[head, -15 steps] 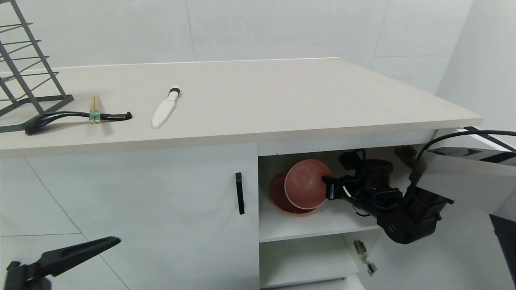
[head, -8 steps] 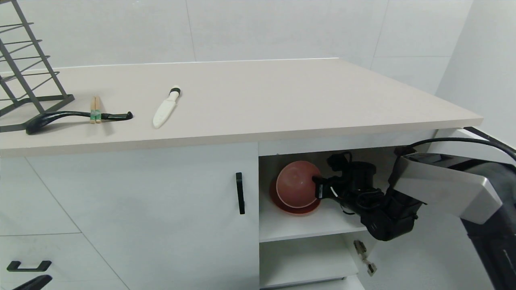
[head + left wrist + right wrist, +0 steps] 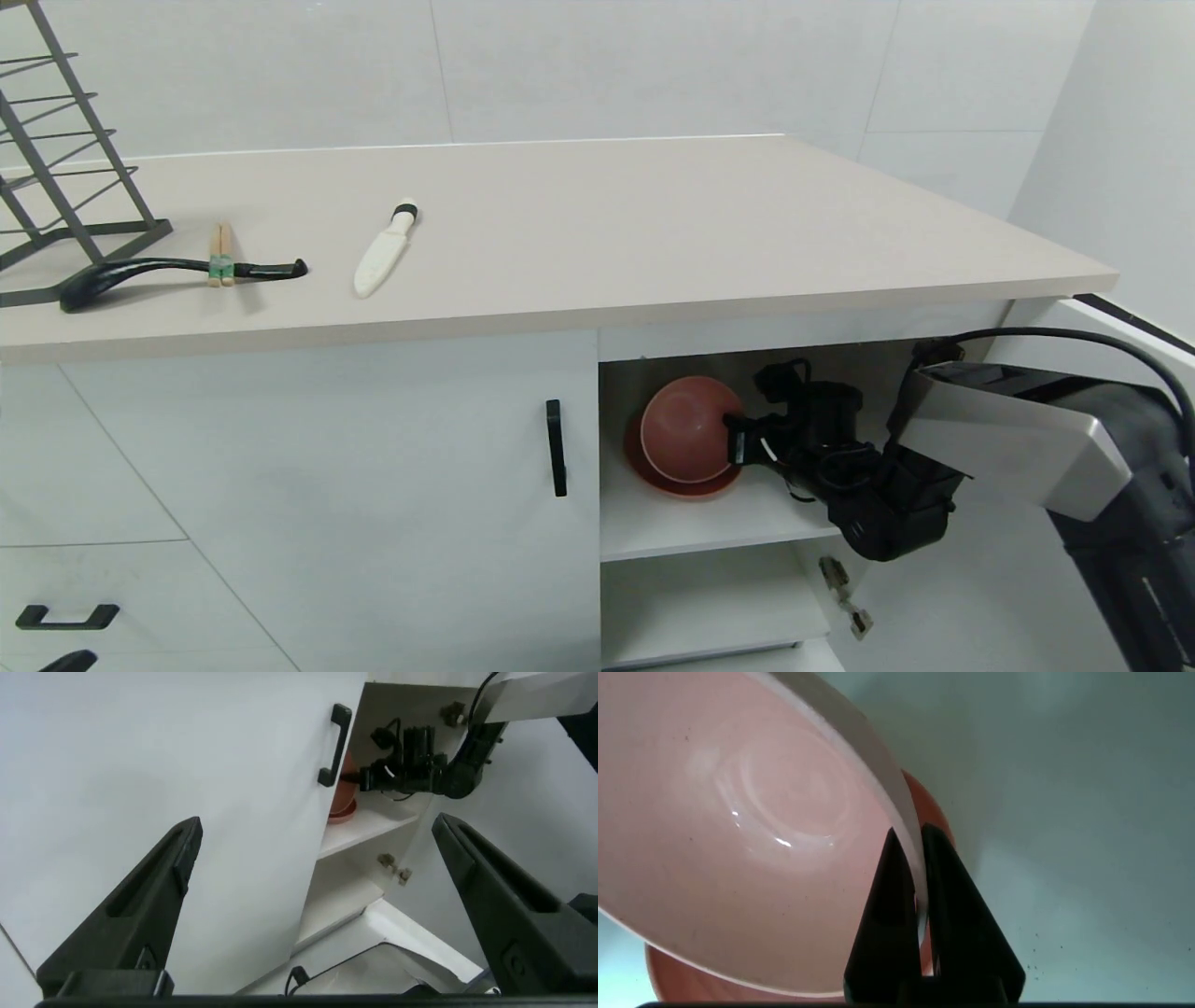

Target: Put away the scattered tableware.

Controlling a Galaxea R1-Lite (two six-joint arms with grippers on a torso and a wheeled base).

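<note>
Right pincer [image 3: 734,438] clamps pink bowl [image 3: 680,429] rim — inside cabinet [image 3: 709,521].

Bright, even light; short soft shadows on the table [image 3: 653,215]. Cupboard [image 3: 618,397] dimmer inside; small glints on bowl [image 3: 775,840].

Countertop [image 3: 653,215] — rack [image 3: 140,230], ladle [image 3: 89,285], chopsticks [image 3: 220,254], knife [image 3: 383,252]; cabinet shelf [image 3: 691,523] — red dish [image 3: 684,488].
</note>
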